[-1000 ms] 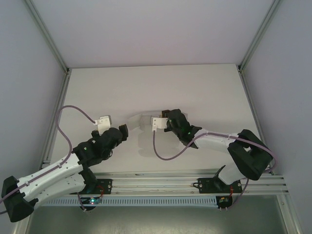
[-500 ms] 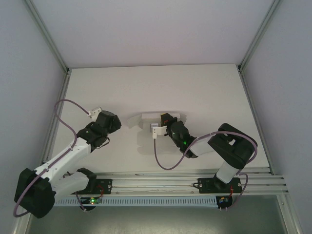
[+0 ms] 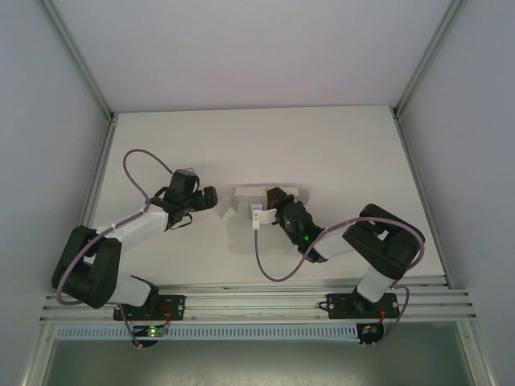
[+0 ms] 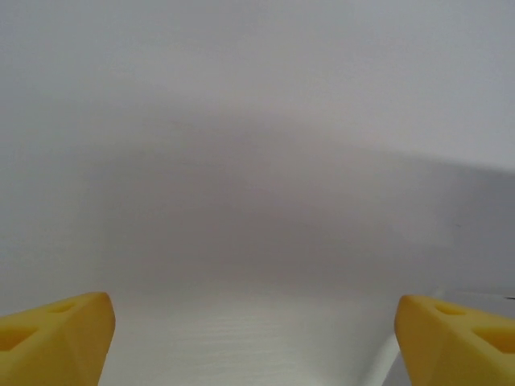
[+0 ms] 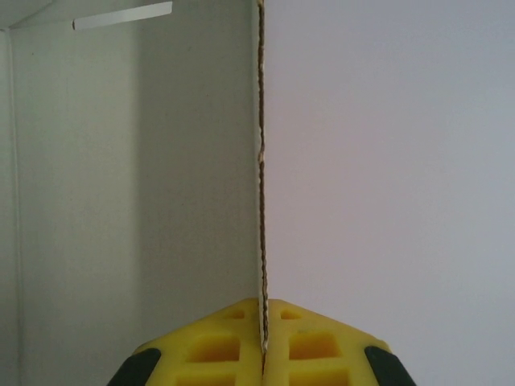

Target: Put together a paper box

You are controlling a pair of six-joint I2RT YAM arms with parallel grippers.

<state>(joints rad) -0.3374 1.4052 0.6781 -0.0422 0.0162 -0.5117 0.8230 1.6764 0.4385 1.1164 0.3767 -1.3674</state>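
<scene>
The paper box is thin white card, standing partly folded at the table's middle. My right gripper reaches it from the near side and is shut on one of its walls. In the right wrist view the card's edge runs straight up from between the closed yellow fingertips of that gripper, with an inner panel of the box to the left. My left gripper points right, a short gap left of the box. Its yellow fingertips stand wide apart and empty around the gripper's middle.
The white table is walled by grey panels with metal posts at the back corners. A metal rail carrying the arm bases runs along the near edge. Purple cables loop near each arm.
The left arm has swung up from the near left, and its gripper now points right, closer to the box. The right arm folded in early on and has held the box still since.
</scene>
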